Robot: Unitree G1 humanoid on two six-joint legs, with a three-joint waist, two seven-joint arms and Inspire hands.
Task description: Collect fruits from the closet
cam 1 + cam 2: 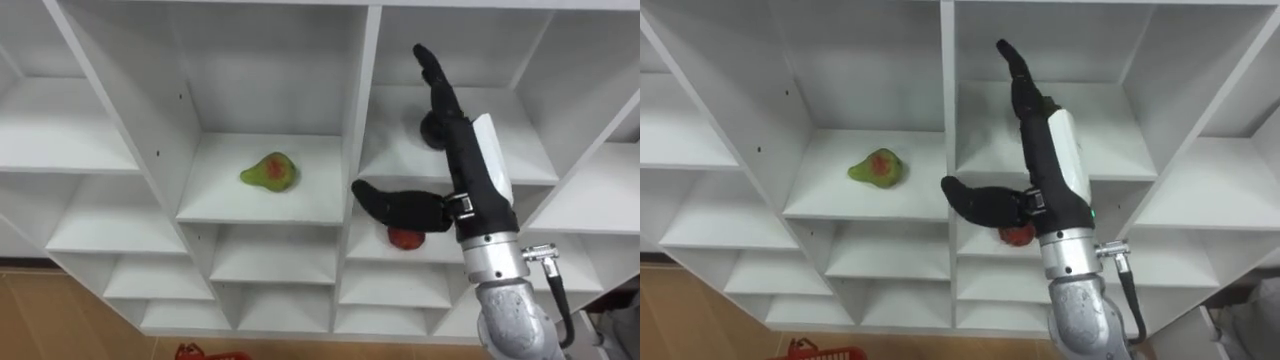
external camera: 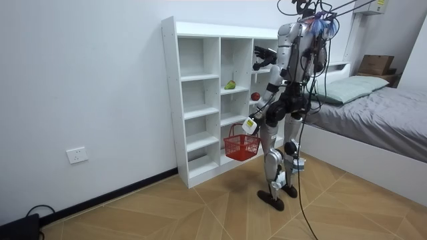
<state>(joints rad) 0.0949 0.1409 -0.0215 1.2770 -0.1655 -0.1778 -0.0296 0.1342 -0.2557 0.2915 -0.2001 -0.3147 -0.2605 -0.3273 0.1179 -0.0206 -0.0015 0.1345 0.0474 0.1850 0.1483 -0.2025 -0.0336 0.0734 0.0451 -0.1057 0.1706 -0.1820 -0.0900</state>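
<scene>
Fingers straight, thumb spread wide, the robot's right hand [image 1: 463, 150] is held up before the closet [image 1: 360, 120]; pear [image 1: 270, 172] in the middle cubby, apple [image 1: 405, 238] partly behind the thumb. Room view: left hand [image 2: 251, 125] curled round the basket [image 2: 241, 147] handle.

right robot hand [image 1: 462, 150]: black fingers, white back plate | forearm: silver metal cylinder | wrist: black cable
</scene>
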